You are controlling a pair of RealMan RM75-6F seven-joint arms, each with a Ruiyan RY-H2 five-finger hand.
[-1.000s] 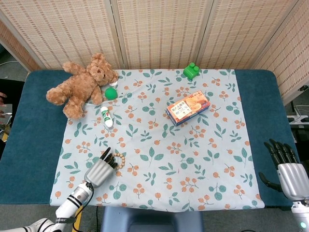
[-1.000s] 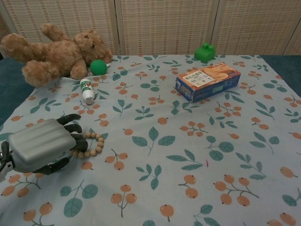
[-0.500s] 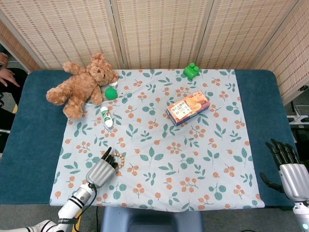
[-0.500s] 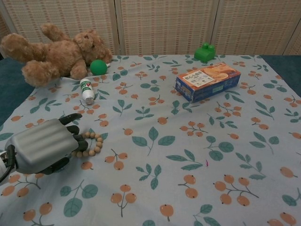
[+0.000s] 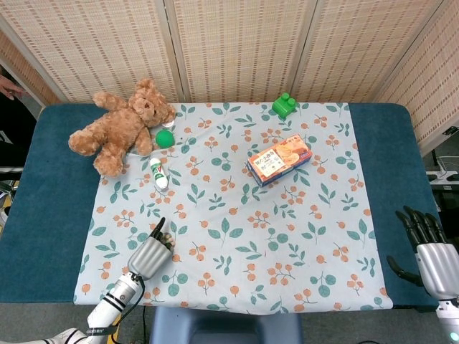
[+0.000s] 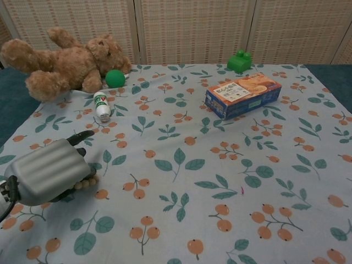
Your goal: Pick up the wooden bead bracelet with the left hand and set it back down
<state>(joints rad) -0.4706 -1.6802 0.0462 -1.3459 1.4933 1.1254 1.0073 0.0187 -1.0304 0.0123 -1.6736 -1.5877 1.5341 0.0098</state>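
My left hand (image 6: 50, 170) is low over the cloth near the front left, its fingers curled around the wooden bead bracelet (image 6: 86, 182). Only a few beads show under the fingers in the chest view. The head view shows the same hand (image 5: 149, 254) with one finger pointing forward and a few beads of the bracelet (image 5: 171, 246) showing at its right edge. My right hand (image 5: 427, 254) hangs over the front right corner of the table, fingers spread, holding nothing.
A teddy bear (image 5: 120, 125), a green ball (image 5: 166, 138) and a small white bottle (image 5: 159, 173) lie at the back left. A snack box (image 5: 279, 160) lies at the centre right, a green block (image 5: 285, 105) behind it. The floral cloth (image 5: 287, 236) covers the blue table.
The left hand's fingers have closed over the bracelet, which lay spread as a ring beside them a second ago; now most of it is gathered under the hand. The right hand stayed still.
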